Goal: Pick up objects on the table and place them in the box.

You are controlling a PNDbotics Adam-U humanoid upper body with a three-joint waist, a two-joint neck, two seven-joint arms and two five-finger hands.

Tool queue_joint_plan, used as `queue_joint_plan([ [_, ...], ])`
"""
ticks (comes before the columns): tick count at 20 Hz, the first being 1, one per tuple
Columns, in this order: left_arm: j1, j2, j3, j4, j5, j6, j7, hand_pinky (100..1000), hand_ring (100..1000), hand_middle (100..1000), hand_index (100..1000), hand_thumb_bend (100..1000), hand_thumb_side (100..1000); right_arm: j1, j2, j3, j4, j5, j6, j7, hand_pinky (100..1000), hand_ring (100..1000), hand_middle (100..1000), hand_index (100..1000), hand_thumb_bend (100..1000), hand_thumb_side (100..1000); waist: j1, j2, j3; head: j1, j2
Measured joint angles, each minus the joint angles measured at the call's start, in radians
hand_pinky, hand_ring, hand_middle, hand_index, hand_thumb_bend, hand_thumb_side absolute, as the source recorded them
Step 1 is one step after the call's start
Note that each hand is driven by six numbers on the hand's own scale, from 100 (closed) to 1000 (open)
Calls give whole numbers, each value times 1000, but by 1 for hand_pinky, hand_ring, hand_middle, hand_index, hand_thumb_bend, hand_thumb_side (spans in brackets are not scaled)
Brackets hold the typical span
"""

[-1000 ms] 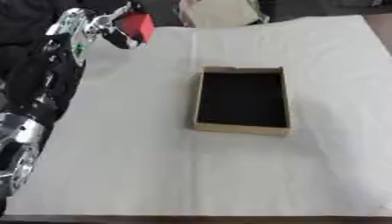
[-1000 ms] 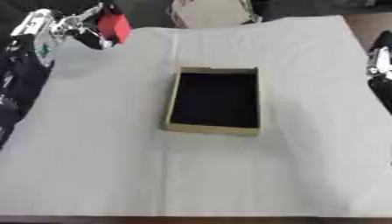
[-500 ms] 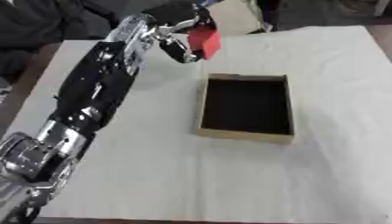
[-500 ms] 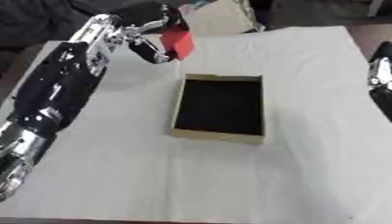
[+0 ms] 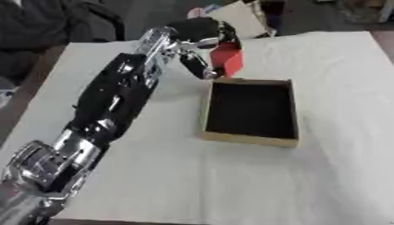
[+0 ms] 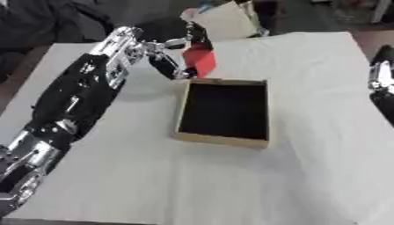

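Left arm [image 5: 115, 96] stretched diagonally from lower left of the frame up toward upper centre, black shell with silver joints. Left hand [image 5: 198, 46] at upper centre, fingers curled round a red block [image 5: 228, 60] and pinching it. Red block held just beyond the far-left corner of the box [image 5: 250, 138], above the white cloth [image 5: 154, 176]; cannot tell whether it touches the box rim. Box open-topped, tan walls, dark inside, lying centre-right of the frame, long axis running left to right, slightly askew; nothing made out inside it. White cloth covering the table across most of the frame, with soft creases at right and lower centre. Right arm [image 6: 381, 85] seen only in the right eye view, as a black-and-silver part at the right edge, mid-height, well apart from the box; hand itself not made out, so whether its fingers are apart or together cannot be told. Tan, cardboard-like object [image 6: 223, 22] at upper centre, beyond the far edge of the cloth, just behind the left hand. Dark fabric [image 5: 46, 30] heaped at upper left, off the table.
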Motion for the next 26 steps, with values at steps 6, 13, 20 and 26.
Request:
queue_joint_plan([
  [6,21,-32,-19,12,-23,-21,12,747,650,522,766,249,144,0,0,3,0,0,-2,3,580,702,575,872,174,403,0,0,-8,3,0],
  [13,38,-55,-36,39,-61,-50,35,771,730,641,820,333,216,0,1,3,0,-1,-2,4,579,696,573,872,165,405,0,5,-13,3,0],
  [20,39,-55,-43,44,-76,-68,53,824,815,778,875,527,377,0,1,3,0,-1,-2,4,580,699,570,871,158,405,1,6,-9,3,0],
  [26,39,-53,-43,35,-71,-76,63,838,835,810,884,658,497,1,1,3,0,-1,-3,2,579,700,567,871,152,406,1,7,-4,3,0],
])
